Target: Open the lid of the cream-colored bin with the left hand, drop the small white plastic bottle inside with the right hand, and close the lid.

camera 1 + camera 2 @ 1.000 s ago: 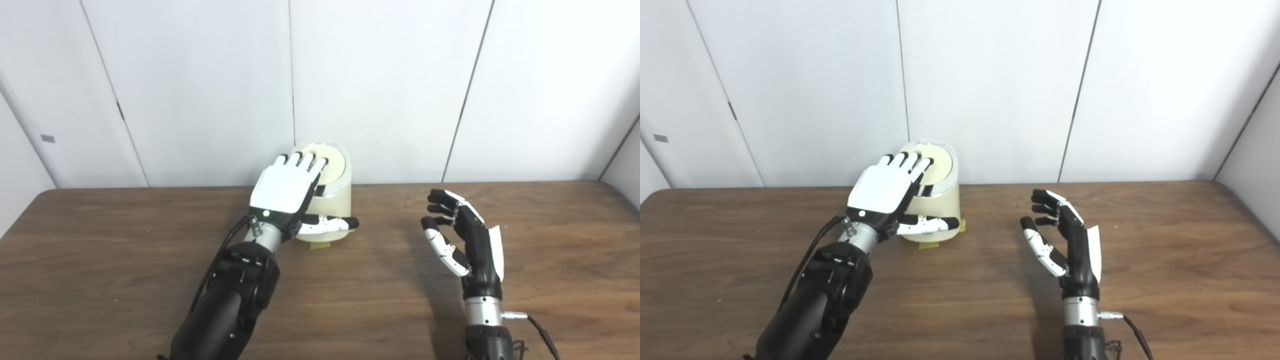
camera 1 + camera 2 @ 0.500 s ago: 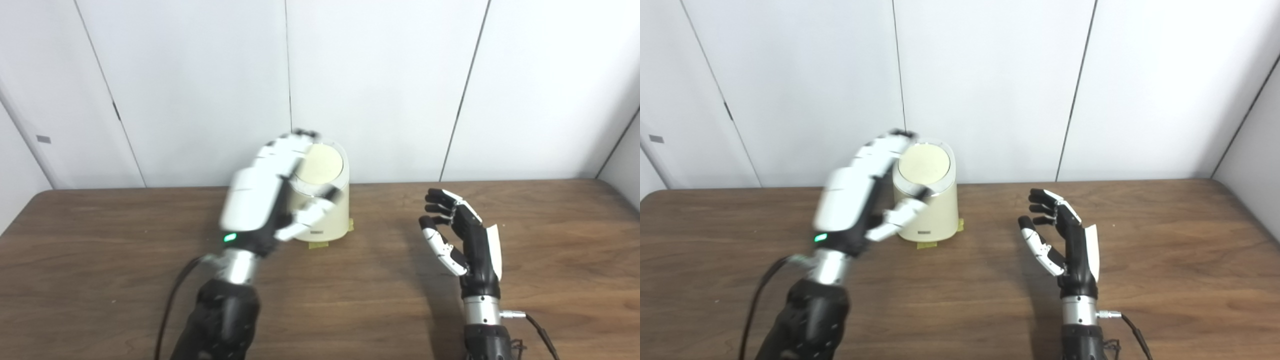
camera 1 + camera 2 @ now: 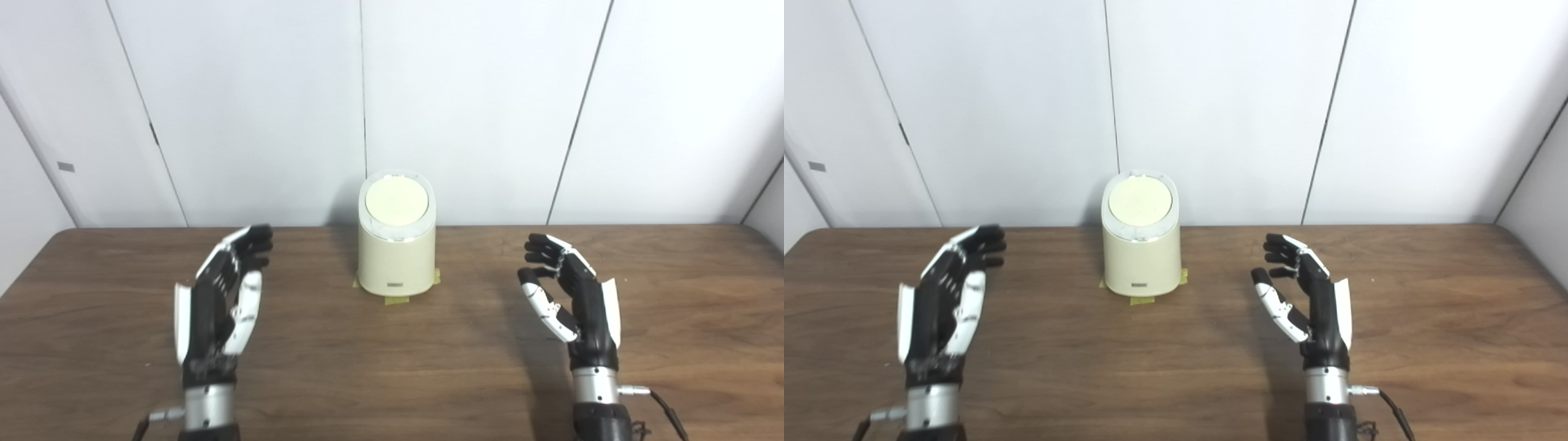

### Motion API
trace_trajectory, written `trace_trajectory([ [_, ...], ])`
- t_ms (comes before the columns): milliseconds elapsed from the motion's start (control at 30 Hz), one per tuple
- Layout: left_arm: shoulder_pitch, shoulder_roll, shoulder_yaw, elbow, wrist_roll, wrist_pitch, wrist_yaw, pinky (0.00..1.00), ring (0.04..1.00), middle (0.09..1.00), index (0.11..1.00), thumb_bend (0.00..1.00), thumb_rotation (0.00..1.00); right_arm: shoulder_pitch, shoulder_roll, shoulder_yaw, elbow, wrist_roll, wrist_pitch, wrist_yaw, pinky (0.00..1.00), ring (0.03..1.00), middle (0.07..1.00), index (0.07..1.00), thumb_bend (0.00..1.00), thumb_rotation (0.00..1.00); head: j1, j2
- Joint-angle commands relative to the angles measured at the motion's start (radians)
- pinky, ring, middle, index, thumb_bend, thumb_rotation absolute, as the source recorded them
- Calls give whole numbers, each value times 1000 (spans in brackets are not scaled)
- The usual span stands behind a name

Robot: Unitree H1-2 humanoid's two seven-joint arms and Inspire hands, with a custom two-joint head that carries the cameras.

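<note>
cream-coloured round plastic bin (image 3: pixel 397 254) at table rear centre, lid (image 3: pixel 396 201) down. small white bottle not visible. left hand (image 3: pixel 222 304), right hand (image 3: pixel 569 301) both spread, empty, flanking bin. judged: nothing left but park, keep clear of lid.

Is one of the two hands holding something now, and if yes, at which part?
Nothing is held. The left hand and the right hand are both open, apart from the bin.

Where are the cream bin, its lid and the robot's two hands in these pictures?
cream bin (image 3: pixel 397 263), left eye view, front wall.
lid (image 3: pixel 396 201), left eye view, flat top.
left hand (image 3: pixel 220 306), left eye view, palm.
right hand (image 3: pixel 1311 303), right eye view, palm.
</note>
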Motion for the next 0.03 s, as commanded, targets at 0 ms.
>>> trace_trajectory([
  [0,-3,-9,14,11,-27,-52,-1,643,705,727,720,200,536,52,12,-1,-10,6,-2,7,578,677,699,704,218,474,0,5],
])
